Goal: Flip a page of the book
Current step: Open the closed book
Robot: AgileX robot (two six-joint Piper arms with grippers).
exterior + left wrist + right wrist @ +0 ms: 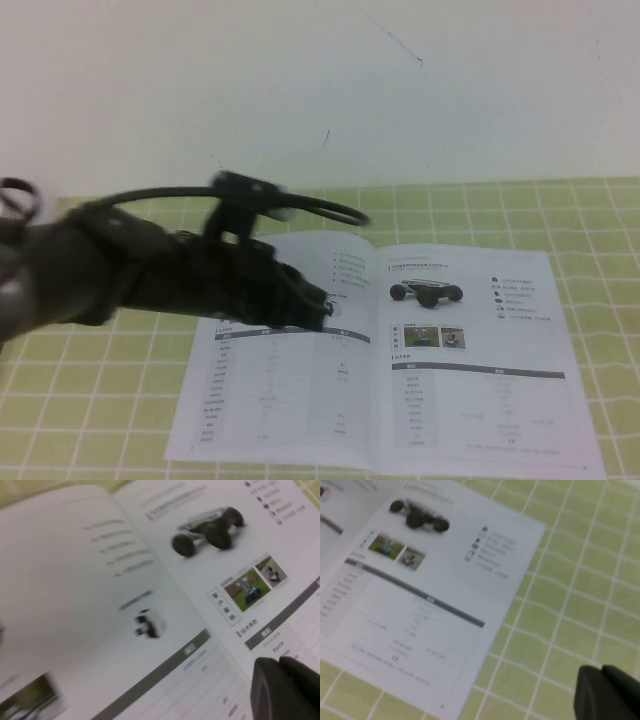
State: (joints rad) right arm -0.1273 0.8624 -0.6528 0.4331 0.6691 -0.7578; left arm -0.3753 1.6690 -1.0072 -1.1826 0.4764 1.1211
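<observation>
The book (470, 370) lies open on the green checked cloth, its pages white with wheeled-robot photos and dark-headed tables. My left gripper (318, 305) hovers over the left page (270, 390) close to the spine, fingers pressed together and nothing between them. In the left wrist view those fingers (270, 690) sit above the table printed on the right page (280, 595). My right gripper (602, 692) is out of the high view. Its wrist view shows it shut and empty above the cloth, off the book's (420, 580) right edge.
The green cloth with white grid lines (600, 250) covers the table around the book. A pale wall (320, 80) rises behind. A black cable loop (300, 205) arches over my left arm, which hides the upper part of the left page.
</observation>
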